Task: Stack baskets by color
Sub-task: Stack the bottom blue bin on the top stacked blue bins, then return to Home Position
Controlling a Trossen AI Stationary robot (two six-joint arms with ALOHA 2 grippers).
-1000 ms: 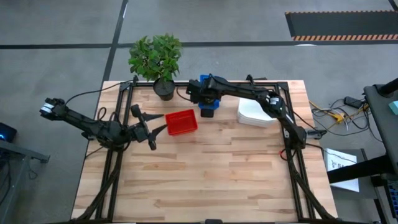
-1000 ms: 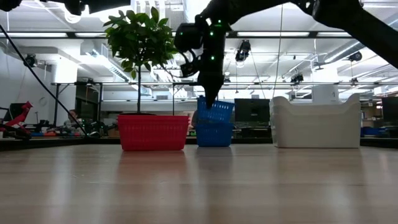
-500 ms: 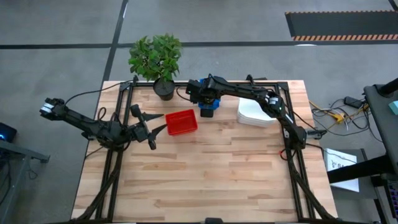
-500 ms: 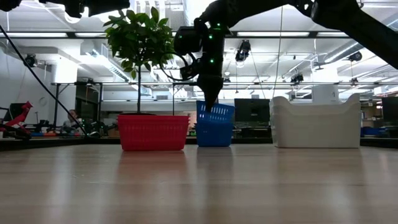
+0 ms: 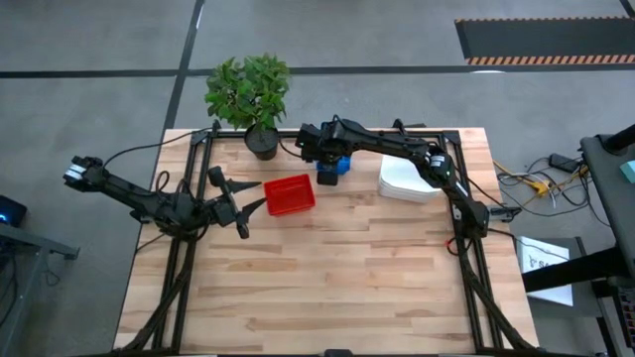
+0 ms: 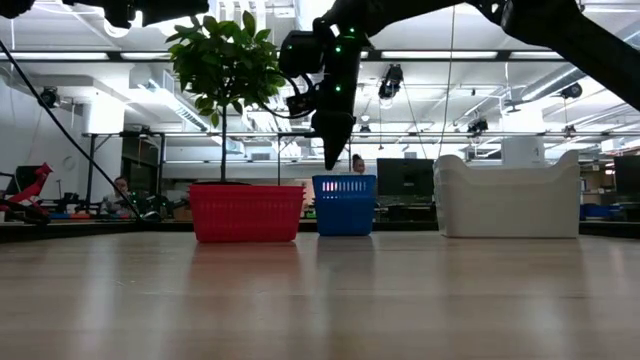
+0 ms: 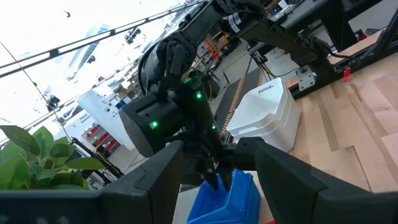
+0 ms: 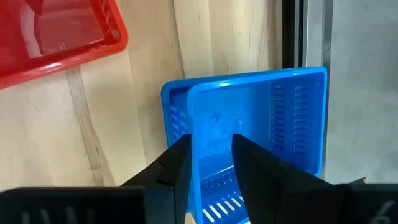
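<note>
Blue baskets (image 6: 345,205) stand nested in a level stack on the table at the far middle, also seen in the right wrist view (image 8: 261,112). My right gripper (image 6: 333,160) hangs just above their rim, pointing steeply down, open and holding nothing. A red basket (image 5: 290,194) sits left of the blue stack, and stacked white baskets (image 5: 407,180) to its right. My left gripper (image 5: 260,194) waits open and level beside the red basket's left side.
A green plant in a black pot (image 5: 250,94) stands at the far edge, left of the blue baskets. Black frame rails (image 5: 466,198) run along both sides of the table. The near half of the wooden table (image 5: 327,288) holds no objects.
My right gripper has let go of the top blue basket. That basket, tilted and raised above the blue one below a second ago, has dropped into it and now sits level. The gripper stays above the stack.
</note>
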